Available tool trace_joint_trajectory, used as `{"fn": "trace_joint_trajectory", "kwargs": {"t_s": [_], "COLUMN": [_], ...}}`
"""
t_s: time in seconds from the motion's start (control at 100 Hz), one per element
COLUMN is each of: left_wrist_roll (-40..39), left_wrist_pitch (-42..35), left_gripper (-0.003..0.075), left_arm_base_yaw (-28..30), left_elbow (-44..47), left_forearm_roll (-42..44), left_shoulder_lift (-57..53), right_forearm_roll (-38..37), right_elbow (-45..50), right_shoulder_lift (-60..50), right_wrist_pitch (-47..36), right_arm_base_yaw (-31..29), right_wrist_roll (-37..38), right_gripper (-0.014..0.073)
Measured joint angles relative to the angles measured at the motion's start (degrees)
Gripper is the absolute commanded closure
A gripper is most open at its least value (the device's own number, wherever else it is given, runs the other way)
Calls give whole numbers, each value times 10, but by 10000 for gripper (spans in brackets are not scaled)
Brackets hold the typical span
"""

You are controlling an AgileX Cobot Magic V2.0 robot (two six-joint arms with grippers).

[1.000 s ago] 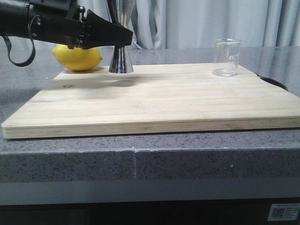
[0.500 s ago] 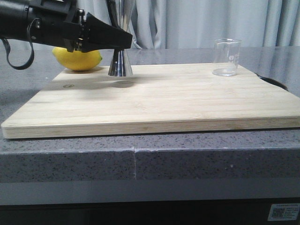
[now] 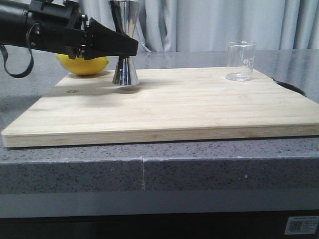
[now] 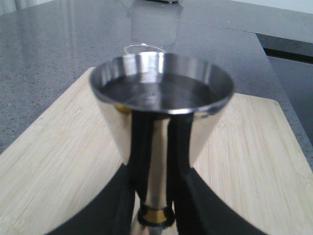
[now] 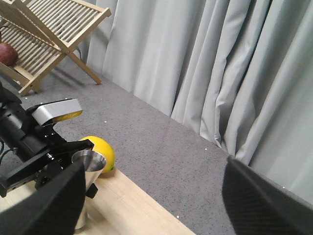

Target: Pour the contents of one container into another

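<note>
My left gripper [image 3: 131, 48] is shut on the narrow gold-banded waist of the steel hourglass jigger [image 3: 124, 69] at the back left of the cutting board [image 3: 174, 104]. The jigger stands nearly upright. I cannot tell whether its base touches the board. In the left wrist view the jigger [image 4: 161, 107] fills the middle, with a black finger [image 4: 122, 196] on each side. The clear glass beaker [image 3: 241, 60] stands upright at the back right of the board, far from both grippers. My right gripper [image 5: 151, 210] is open and holds nothing, high above the board's back edge.
A yellow lemon [image 3: 82, 64] lies just behind the jigger, on the board's back left corner. A wooden drying rack [image 5: 44, 34] stands farther back left. Grey curtains close the back. A dark rim [image 3: 291, 87] shows at the board's right.
The left gripper, with the jigger in it, has shifted a little to the left, and the jigger now sits lower in the front view. The beaker has not moved.
</note>
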Motion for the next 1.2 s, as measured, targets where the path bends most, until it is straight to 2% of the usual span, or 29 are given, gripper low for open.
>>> {"fn": "trace_joint_trajectory", "kwargs": {"t_s": [1.2], "left_wrist_roll": [15], "left_wrist_pitch": [1], "left_gripper": [608], "left_arm_base_yaw": [1], "left_elbow": [18], "left_forearm_roll": [0], "left_shoulder_lift": [0], "right_forearm_roll": [0], "right_elbow": [0], "right_shoulder_lift": [0], "right_wrist_pitch": [-10], "right_arm_base_yaw": [0], "right_wrist_roll": [10], "right_gripper": [71]}}
